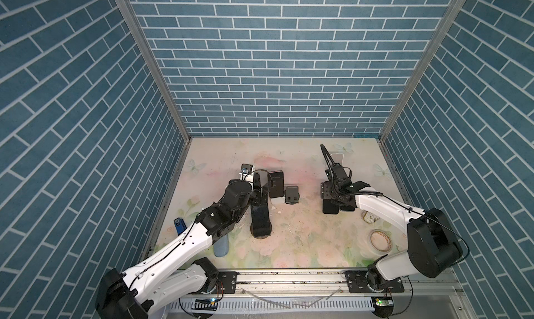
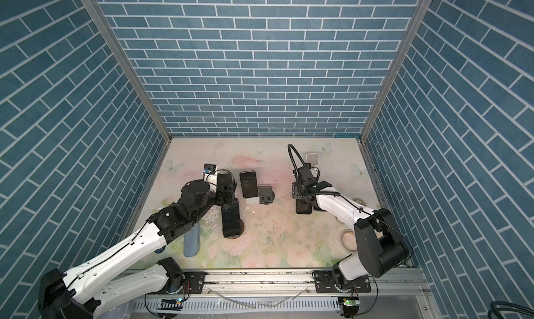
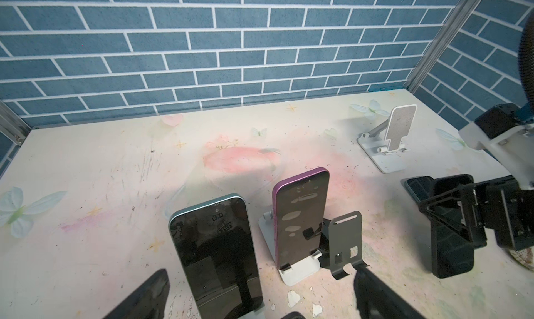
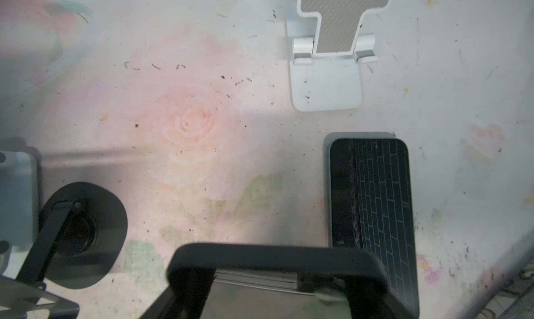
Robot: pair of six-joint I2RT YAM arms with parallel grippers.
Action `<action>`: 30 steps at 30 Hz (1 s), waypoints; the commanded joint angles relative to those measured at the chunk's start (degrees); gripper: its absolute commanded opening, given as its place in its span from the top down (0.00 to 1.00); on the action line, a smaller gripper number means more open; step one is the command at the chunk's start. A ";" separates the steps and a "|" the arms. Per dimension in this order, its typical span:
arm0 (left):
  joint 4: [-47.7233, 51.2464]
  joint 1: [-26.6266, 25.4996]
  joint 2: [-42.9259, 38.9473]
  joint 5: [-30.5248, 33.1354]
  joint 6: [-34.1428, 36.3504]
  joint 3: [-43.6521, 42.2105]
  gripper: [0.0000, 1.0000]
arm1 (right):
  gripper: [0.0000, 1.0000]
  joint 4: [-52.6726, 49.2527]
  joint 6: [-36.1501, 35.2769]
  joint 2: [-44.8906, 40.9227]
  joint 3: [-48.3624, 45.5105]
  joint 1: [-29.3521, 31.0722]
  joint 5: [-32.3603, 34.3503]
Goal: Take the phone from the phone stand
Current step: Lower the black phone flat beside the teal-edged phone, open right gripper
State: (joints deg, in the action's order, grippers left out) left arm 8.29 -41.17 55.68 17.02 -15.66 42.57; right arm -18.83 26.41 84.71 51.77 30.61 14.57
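Five phones, five stands on my floral bench (image 3: 86, 158). The left fingers (image 3: 144, 297) are spread wide either side of the teal phone (image 3: 213, 251), which is upright on its white stand (image 1: 261, 231). The right fingers (image 3: 442, 213) clamp a black-cased phone (image 3: 450, 254), with a flat phone (image 4: 372, 205) lying beside it. The purple phone (image 3: 300, 216) leans on a white stand (image 3: 297, 271). The grey stand (image 3: 345, 242) and far white stand (image 3: 390, 147) are bare. There is open room at the back left.
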 commanded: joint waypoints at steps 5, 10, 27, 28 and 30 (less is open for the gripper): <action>-0.54 -0.41 1.07 -1.55 -0.37 1.97 0.00 | 0.39 1.70 -4.71 3.36 -0.24 -1.93 -5.21; -0.81 -0.45 1.26 -1.28 -0.25 2.32 0.00 | 0.37 1.57 -5.92 7.00 1.66 -2.52 -6.07; 0.08 -0.41 3.50 -1.25 0.23 4.18 0.00 | 0.33 3.32 -6.57 16.60 4.74 -4.68 -5.71; 0.58 -0.43 3.56 -1.11 0.21 4.37 0.00 | 0.33 3.22 -6.55 16.84 4.73 -4.78 -5.56; 1.25 -0.45 3.61 -0.92 0.24 4.63 0.00 | 0.33 2.85 -6.47 17.37 4.82 -4.76 -4.91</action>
State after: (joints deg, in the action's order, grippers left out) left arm 8.43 -41.28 59.07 15.42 -15.84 45.21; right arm -15.38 22.00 99.90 55.22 26.11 7.40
